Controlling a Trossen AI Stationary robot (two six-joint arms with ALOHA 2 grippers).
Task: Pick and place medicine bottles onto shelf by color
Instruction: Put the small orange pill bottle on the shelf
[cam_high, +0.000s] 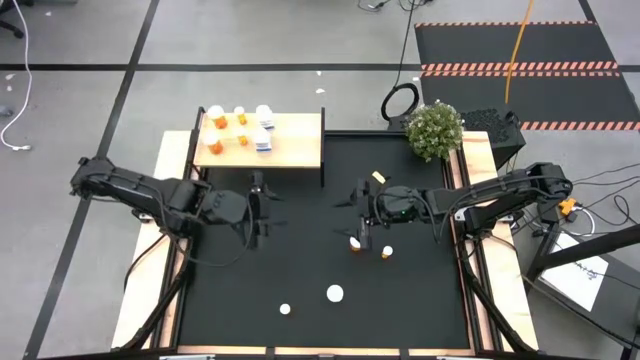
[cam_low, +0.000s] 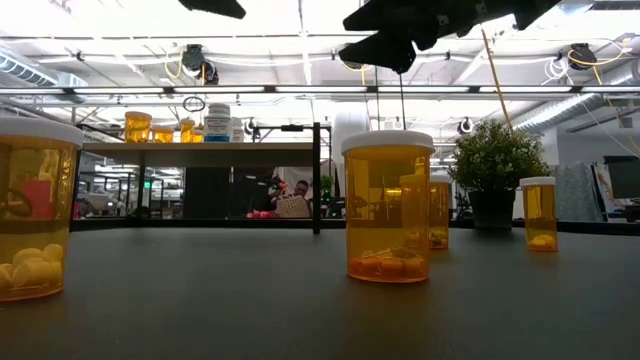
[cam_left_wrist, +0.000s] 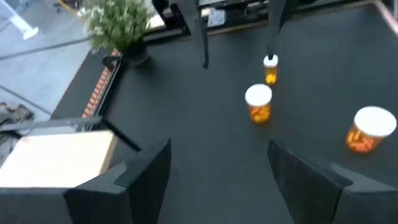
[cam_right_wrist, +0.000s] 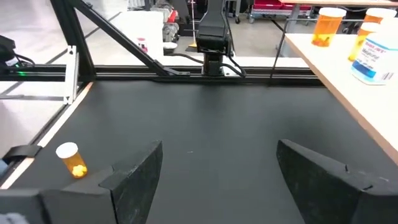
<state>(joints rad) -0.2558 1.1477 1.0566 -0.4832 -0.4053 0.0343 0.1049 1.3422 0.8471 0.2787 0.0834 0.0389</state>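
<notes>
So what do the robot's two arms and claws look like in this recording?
Both arms are dark, near-black, jointed links with black cables looped alongside them. The left claw and the right claw each end in two flat, angular black fingers, matte and unmarked. The right arm carries a small orange patch near its base and a small yellow one by its claw. No other markings or labels can be made out.

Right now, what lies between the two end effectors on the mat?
Orange pill bottles with white caps: in the left wrist view, they stand on the black mat between the left end effector and the right end effector, closer to the right one; both are open and empty.
</notes>
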